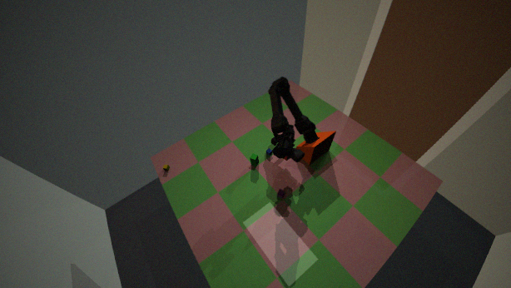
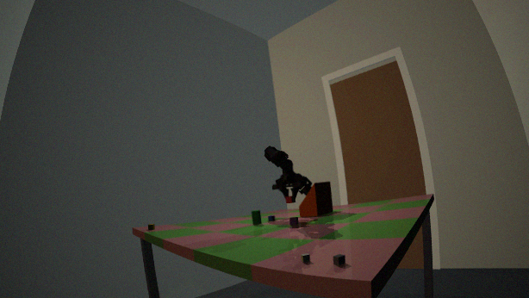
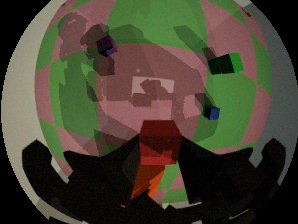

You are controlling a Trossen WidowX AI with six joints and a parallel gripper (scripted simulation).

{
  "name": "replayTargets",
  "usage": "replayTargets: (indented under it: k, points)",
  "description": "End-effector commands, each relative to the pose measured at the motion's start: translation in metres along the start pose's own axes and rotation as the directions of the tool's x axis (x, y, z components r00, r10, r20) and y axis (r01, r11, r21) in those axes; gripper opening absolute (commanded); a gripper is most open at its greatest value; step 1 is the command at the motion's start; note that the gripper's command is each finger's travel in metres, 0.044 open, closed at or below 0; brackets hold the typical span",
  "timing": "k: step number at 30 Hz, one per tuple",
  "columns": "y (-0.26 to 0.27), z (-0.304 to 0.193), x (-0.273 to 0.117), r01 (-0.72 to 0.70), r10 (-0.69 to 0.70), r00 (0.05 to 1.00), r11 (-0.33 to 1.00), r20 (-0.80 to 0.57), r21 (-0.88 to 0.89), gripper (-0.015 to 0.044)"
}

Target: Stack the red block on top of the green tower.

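We see our gripper [image 2: 289, 195] squeezed partway shut on the red block [image 2: 289, 199], holding it up in the air above the checkered table [image 2: 258, 251]. The green tower [image 2: 256, 217] stands on the table, off to one side, well apart from the block. A small blue block [image 2: 270, 218] sits between them.

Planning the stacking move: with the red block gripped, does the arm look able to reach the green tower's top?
Probably yes: the gripper holds the red block above the table, away from the green tower, with only a small blue block between them.
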State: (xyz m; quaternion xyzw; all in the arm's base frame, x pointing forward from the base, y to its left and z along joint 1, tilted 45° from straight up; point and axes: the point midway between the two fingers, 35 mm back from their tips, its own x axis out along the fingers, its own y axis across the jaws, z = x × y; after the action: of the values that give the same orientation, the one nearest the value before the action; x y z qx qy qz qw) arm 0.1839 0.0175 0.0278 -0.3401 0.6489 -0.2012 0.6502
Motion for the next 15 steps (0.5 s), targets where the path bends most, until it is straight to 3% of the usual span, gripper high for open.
replayTargets:
  k: [1,15]
  points:
    - [0.0,-0.0006,-0.0194,-0.006,0.006,1.0,1.0,0.002,0.008,0.0]
    - [-0.0034,0.0072,-0.0266,-0.012,0.011,1.0,1.0,0.005,0.017,0.0]
